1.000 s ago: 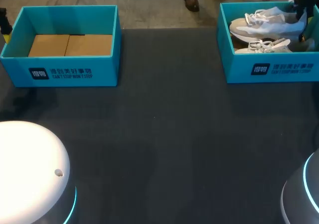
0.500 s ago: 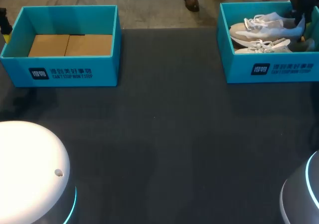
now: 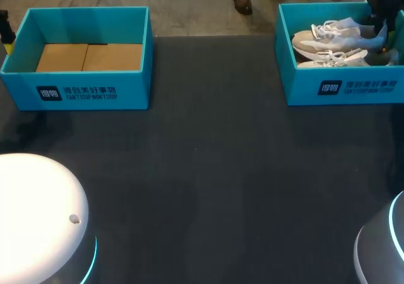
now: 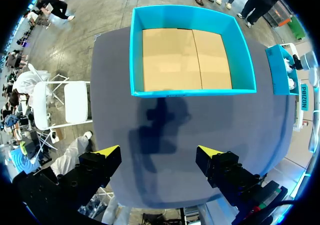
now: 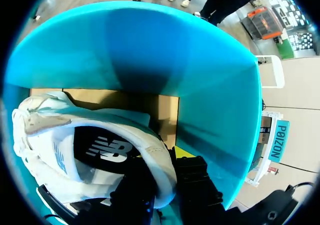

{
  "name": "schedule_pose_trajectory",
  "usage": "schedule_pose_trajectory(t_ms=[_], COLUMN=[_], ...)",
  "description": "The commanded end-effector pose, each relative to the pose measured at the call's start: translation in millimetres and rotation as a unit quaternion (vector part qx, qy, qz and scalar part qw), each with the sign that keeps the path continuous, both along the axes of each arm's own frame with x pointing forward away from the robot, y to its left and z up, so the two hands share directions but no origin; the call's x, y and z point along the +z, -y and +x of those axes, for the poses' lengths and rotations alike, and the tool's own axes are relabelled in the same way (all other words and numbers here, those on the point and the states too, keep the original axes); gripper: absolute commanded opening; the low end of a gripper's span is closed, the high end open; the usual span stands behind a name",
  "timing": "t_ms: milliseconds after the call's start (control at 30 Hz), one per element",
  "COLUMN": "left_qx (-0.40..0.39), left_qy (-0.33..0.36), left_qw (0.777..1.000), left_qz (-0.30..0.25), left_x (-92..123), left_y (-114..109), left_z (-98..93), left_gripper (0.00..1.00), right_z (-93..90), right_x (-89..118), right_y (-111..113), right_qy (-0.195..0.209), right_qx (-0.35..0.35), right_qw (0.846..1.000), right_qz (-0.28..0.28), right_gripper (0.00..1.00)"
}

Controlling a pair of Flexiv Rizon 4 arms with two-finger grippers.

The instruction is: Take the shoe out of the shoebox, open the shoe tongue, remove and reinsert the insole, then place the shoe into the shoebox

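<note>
- The right gripper [image 3: 379, 24] is down inside the teal shoebox [image 3: 344, 87] at the far right corner of the table [image 3: 208, 170].
- Seen from its wrist, the right gripper [image 5: 162, 179] is clamped on the heel rim of the white shoe [image 5: 100, 135]. One dark finger is inside the opening and the other is outside, with the rim pinched between them.
- From overhead, that shoe [image 3: 338, 35] is within the box walls with its toe towards the table's middle and its heel at the gripper. I cannot tell whether its sole rests on the box floor.
- A second white shoe [image 3: 331, 59] lies just beside it in the same box, nearer the front wall, laces up.
- The wrist view shows the box's brown cardboard floor [image 5: 165, 110] past the heel and a teal wall rising close ahead.
- The left gripper [image 4: 159, 152] hangs over bare table with its yellow-tipped fingers [image 4: 107, 150] wide apart and nothing between them.
- Ahead of it sits the other shoebox [image 4: 192, 91], open-topped, showing only its cardboard floor.
- From overhead, this box [image 3: 82, 93] is at the far left corner, well apart from the one with the shoes.
- The rounded bases of the left arm [image 3: 38, 214] and right arm [image 3: 382, 246] show at the near corners.
</note>
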State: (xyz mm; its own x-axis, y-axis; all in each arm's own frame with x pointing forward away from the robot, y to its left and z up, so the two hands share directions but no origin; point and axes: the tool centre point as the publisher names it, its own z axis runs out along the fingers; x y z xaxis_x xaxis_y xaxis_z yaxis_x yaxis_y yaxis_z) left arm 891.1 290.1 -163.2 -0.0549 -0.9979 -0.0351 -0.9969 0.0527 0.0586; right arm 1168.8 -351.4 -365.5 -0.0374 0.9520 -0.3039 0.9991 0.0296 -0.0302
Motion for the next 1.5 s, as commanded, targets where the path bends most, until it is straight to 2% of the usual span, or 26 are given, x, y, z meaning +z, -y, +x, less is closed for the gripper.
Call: schedule_pose_trajectory(t_ms=[33,67,100,233,533,900,1133,1500], left_qx=[0.000,0.000,0.000,0.000,0.000,0.000,0.000,0.000], left_qy=[0.000,0.000,0.000,0.000,0.000,0.000,0.000,0.000], left_qw=[1.000,1.000,1.000,1.000,1.000,1.000,1.000,1.000], left_qz=[0.001,0.001,0.001,0.001,0.001,0.001,0.001,0.001], left_x=[0,0,0,0,0,0,0,0], left_y=[0,0,0,0,0,0,0,0], left_z=[-0.4,-0.4,-0.4,-0.4,-0.4,-0.4,-0.4,-0.4], left_gripper=[1.00,1.00,1.00,1.00,1.00,1.00,1.00,1.00], right_z=[6.9,5.8,4.9,2.7,-8.8,-41.7,-74.4,-136.0], right_x=[0,2,5,14,37,91,127,165], right_y=[1,1,0,-3,-12,-30,-47,-81], right_qy=[-0.010,-0.009,-0.007,-0.001,0.006,0.005,0.008,-0.007], right_qx=[-0.003,-0.004,-0.004,-0.003,-0.002,-0.002,-0.015,-0.041], right_qw=[1.000,1.000,1.000,1.000,1.000,0.999,0.998,0.991], right_qz=[0.002,0.003,0.002,0.001,0.011,0.043,0.066,0.127], right_gripper=[0.44,0.60,0.82,1.00,1.00,1.00,1.00,1.00])
